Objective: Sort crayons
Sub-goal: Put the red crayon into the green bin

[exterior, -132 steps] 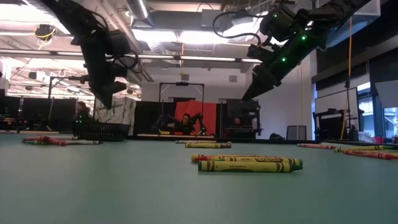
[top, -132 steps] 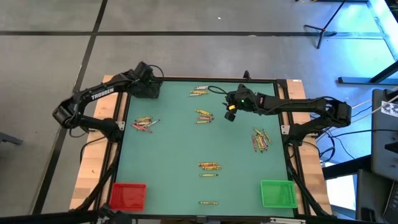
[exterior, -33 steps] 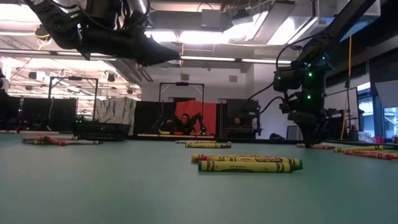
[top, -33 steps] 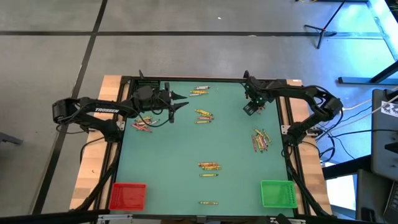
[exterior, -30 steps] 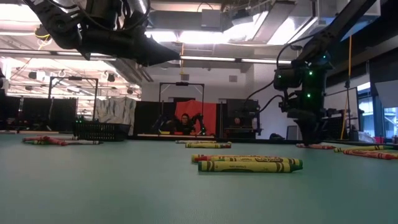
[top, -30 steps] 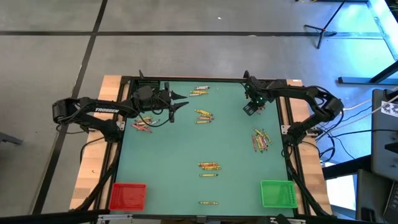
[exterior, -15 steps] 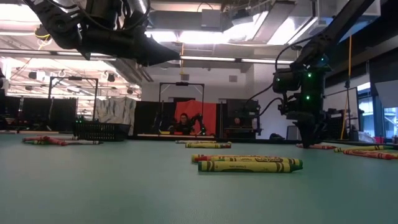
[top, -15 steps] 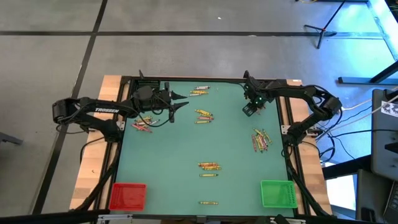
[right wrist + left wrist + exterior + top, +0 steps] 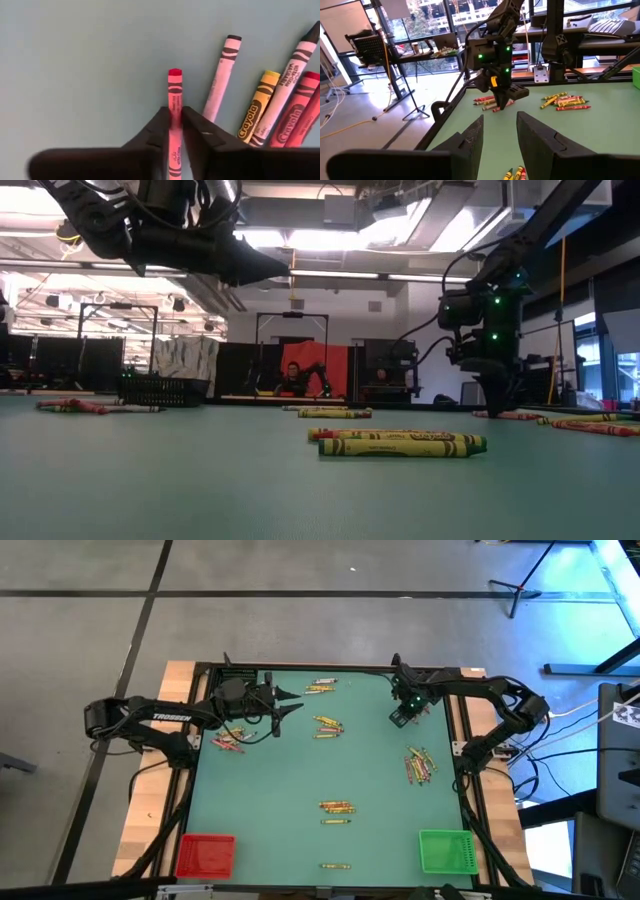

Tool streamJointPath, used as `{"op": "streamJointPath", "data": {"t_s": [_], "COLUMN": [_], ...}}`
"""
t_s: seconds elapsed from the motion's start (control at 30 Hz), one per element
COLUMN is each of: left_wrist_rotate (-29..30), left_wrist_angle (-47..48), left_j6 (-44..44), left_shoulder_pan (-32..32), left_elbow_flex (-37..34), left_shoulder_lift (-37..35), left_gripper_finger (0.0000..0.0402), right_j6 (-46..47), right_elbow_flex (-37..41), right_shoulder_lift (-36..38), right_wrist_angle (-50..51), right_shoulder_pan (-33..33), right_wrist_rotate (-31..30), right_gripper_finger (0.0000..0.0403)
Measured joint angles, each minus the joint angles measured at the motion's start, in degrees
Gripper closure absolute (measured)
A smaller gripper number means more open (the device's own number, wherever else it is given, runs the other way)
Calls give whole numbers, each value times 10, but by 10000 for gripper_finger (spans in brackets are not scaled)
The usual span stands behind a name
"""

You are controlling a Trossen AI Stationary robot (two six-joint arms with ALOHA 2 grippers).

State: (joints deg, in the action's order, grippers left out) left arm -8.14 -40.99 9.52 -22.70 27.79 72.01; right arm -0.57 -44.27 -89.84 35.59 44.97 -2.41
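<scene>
Most thin wax crayons (image 9: 335, 807) lie scattered well apart from both grippers; the right gripper (image 9: 175, 131) clamps one pink crayon (image 9: 174, 100); the left gripper (image 9: 497, 131) hovers, fingers apart; sorting looks barely begun.

Right gripper (image 9: 175, 131) fingers pinched together, pointing down; left gripper (image 9: 288, 700) fingers spread, raised.

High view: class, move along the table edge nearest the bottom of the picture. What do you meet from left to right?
Red square plastic bin → yellowish wax crayons → green square plastic bin.
</scene>
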Motion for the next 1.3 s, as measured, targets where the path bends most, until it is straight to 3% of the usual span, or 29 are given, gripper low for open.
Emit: {"op": "streamJointPath", "data": {"t_s": [0.13,0.3,0.47,0.77,1.3], "left_wrist_rotate": [0,0,0,-4,-5], "left_wrist_angle": [2,2,0,-1,2], "left_j6": [-1,-1,-4,-29,-29], "left_shoulder_pan": [0,0,0,0,0], "left_elbow_flex": [0,0,0,0,0], "left_shoulder_lift": [0,0,0,0,0], "left_gripper_finger": [299,299,299,299,299], "right_j6": [-37,-41,-41,-30,116], "right_elbow_flex": [0,3,2,2,1], "right_shoulder_lift": [3,33,85,184,287], "right_wrist_angle": [1,3,-16,-43,91], "right_shoulder_pan": [1,-4,-31,-138,-362], "right_wrist_rotate": [15,10,-4,0,56], "right_gripper_finger": [394,382,394,391,393]}}
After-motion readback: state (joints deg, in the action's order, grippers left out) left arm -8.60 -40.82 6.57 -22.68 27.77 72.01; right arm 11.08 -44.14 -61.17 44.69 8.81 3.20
